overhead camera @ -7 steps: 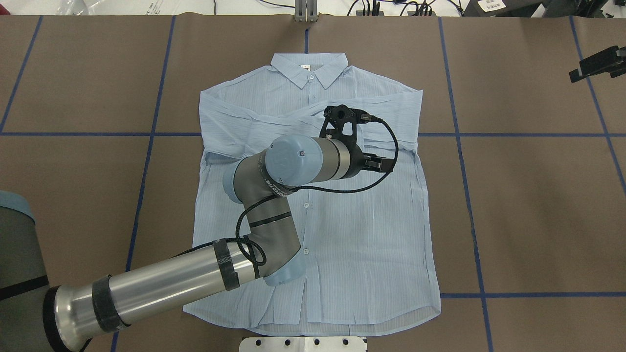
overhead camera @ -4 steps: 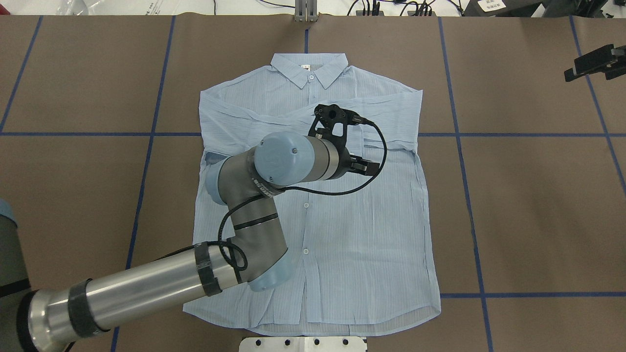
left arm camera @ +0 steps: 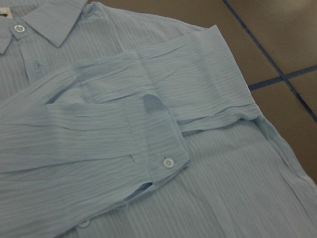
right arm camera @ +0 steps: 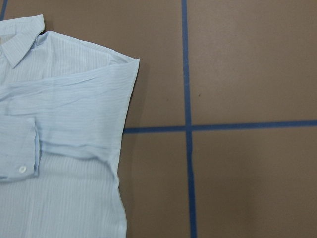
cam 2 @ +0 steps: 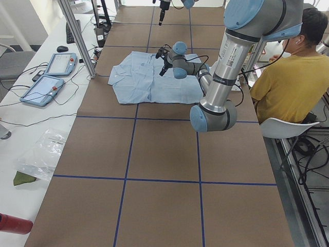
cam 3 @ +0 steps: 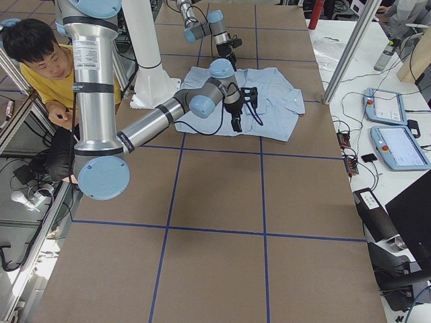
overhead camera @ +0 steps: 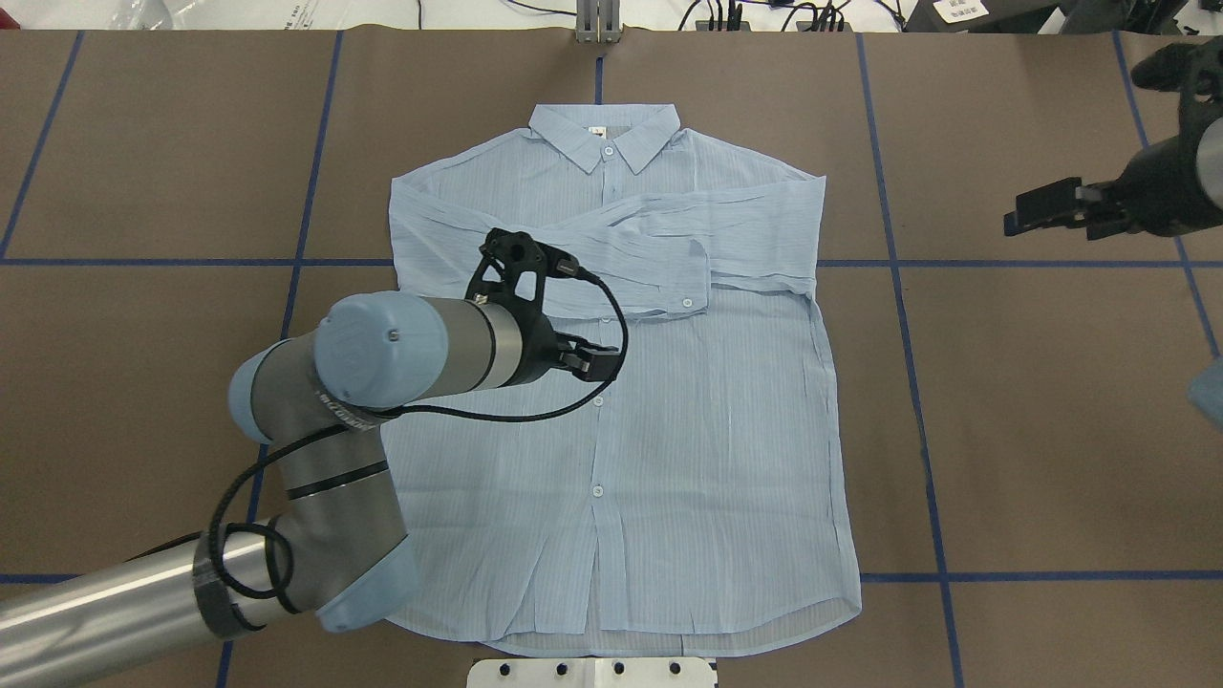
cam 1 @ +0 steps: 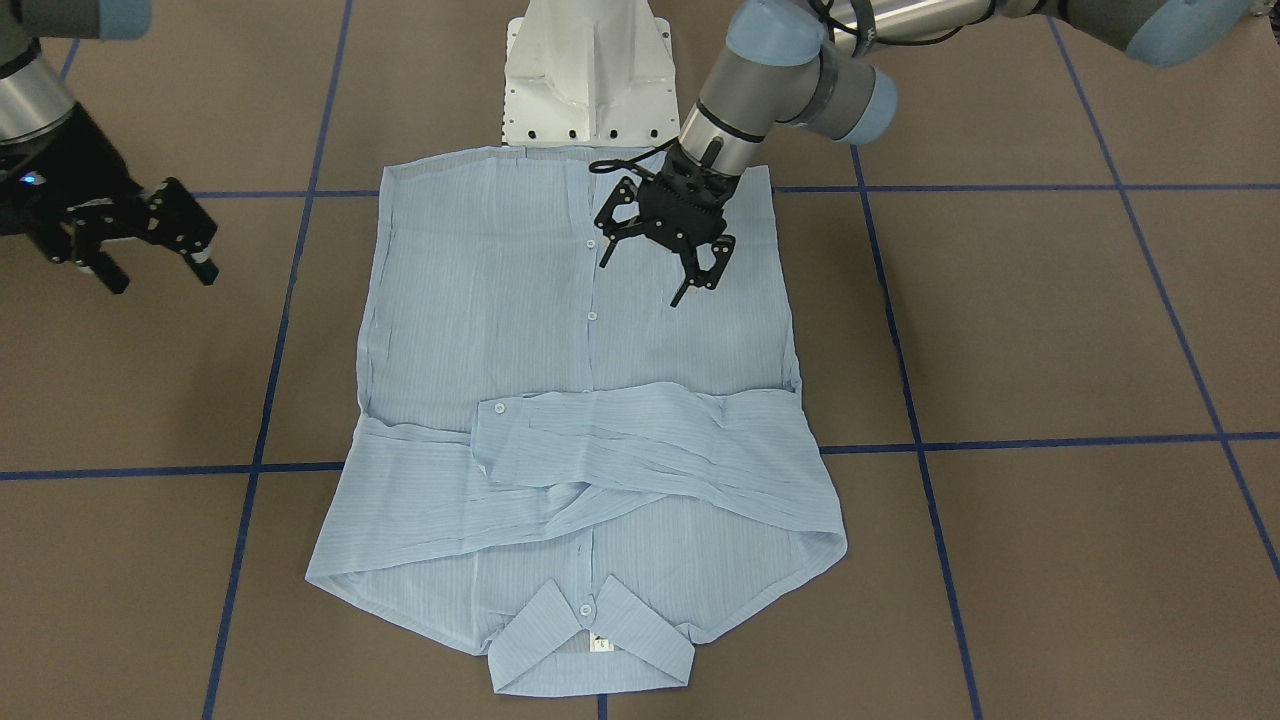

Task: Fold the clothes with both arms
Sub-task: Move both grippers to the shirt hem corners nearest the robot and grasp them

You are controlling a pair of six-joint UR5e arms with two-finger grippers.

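The light-blue striped shirt [overhead camera: 669,420] lies flat and buttoned on the brown table, collar [overhead camera: 604,129] at the far side. Both sleeves are folded across the chest, and a buttoned cuff [overhead camera: 690,277] lies on top. It also shows in the front view [cam 1: 560,330]. My left gripper [cam 1: 641,281] hangs open and empty above the shirt's middle, apart from the cloth; it also shows from overhead [overhead camera: 590,363]. The left wrist view shows the cuff [left arm camera: 158,148] below it. My right gripper [cam 1: 160,280] is open and empty, off the shirt's right side over bare table [overhead camera: 1041,210].
The white pedestal base [cam 1: 585,80] stands at the shirt's hem. Blue tape lines [overhead camera: 898,263] cross the brown table cover. A metal post [overhead camera: 597,24] stands at the far edge. A person in yellow [cam 2: 288,77] sits behind the robot. Control tablets [cam 2: 51,74] lie beside the table.
My left arm has swung left and back from over the right chest, uncovering the folded cuff. My right gripper has moved down and inward from the far right edge.
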